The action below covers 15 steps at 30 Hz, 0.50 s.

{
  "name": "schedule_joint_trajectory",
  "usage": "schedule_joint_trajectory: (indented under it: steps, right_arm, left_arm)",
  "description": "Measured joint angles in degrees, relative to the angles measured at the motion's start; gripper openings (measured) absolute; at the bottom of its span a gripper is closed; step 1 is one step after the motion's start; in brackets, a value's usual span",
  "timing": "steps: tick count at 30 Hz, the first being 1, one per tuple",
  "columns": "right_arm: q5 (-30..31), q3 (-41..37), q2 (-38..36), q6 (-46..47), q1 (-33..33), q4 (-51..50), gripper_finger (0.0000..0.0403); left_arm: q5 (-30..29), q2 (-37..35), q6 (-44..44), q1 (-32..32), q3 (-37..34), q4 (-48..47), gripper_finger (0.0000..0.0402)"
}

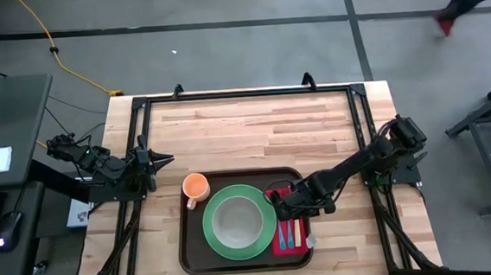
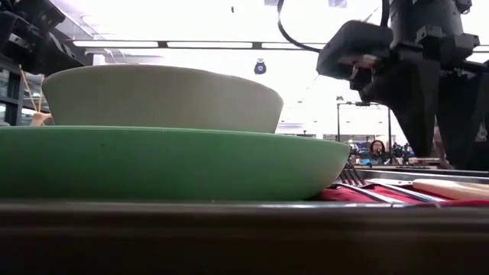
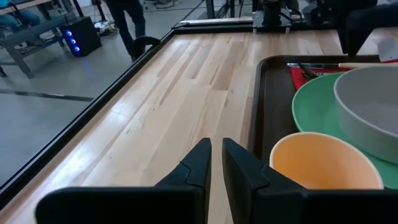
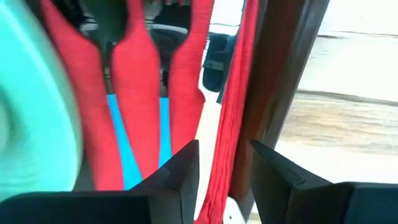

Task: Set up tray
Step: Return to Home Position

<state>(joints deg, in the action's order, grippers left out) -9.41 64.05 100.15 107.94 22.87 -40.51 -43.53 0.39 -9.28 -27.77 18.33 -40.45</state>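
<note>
**Tray loaded, right gripper parked over the napkin**

The tray [image 1: 189,250] is set on the wooden table [image 1: 253,128] between the two arms, near the bottom edge in the high view. A green plate [image 1: 211,235] with a pale bowl [image 1: 234,221], an orange cup [image 1: 196,187] and a red napkin [image 1: 277,246] with cutlery [image 1: 284,234] are carried on it. The right gripper [image 4: 224,155] is held over the napkin, jaws partly open, nothing gripped. The left gripper [image 3: 216,149] is parked off the tray beside the cup, jaws almost closed, empty.
</note>
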Motion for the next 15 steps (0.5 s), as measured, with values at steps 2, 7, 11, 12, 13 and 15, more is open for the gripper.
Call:
schedule_joint_trajectory:
  steps: [2,7,11,12,13,15]
  right_arm:
    - [0.49,0.00,-0.87,0.00,0.00,-0.07,0.0110]
    - [3.09,0.00,-2.90,-0.11,0.00,-0.74,0.0110]
    - [5.30,0.00,-4.68,-0.49,0.00,-1.83,0.0110]
    - [6.01,0.00,-5.19,-0.88,0.00,-2.28,0.0110]
    - [6.31,0.00,-5.61,-1.24,0.00,-2.75,0.0110]
    - [7.21,0.00,-6.44,-1.47,0.00,-3.76,0.0110]
  left_arm:
    - [0.02,0.01,0.00,0.00,0.00,0.00,0.0069]
    - [0.02,0.01,0.00,0.00,0.00,0.00,0.0069]
    - [0.02,0.00,0.00,0.00,0.00,0.03,0.0069]
    - [0.03,0.00,0.00,0.00,0.00,0.02,0.0069]
    - [0.02,0.00,0.00,0.00,0.00,0.02,0.0069]
    - [0.04,0.01,0.00,0.00,0.00,0.02,0.0069]
